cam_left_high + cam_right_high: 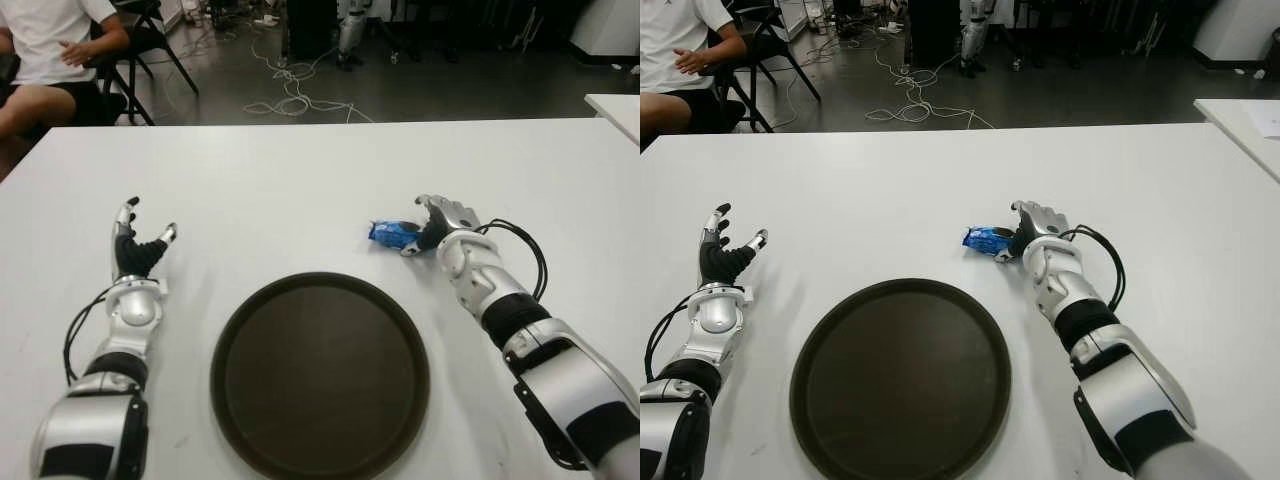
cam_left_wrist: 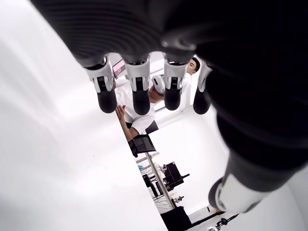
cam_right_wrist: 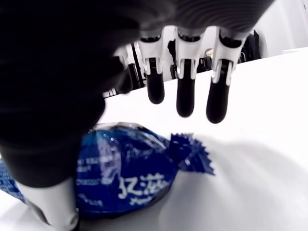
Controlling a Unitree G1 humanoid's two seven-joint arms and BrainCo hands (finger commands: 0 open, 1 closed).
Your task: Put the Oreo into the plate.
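The Oreo is a small blue wrapped packet (image 1: 390,233) lying on the white table (image 1: 300,180), just beyond the right rim of the round dark brown plate (image 1: 320,375). My right hand (image 1: 425,225) is right beside the packet on its right. In the right wrist view the fingers (image 3: 185,91) hang stretched out above the packet (image 3: 125,178) without touching it, while the thumb (image 3: 48,192) stands against its near side. The hand is open. The plate holds nothing. My left hand (image 1: 140,235) shows to the left of the plate, fingers spread, holding nothing.
A person (image 1: 40,50) sits on a chair beyond the table's far left corner. Cables (image 1: 290,95) trail over the dark floor behind the table. The corner of another white table (image 1: 615,105) shows at the far right.
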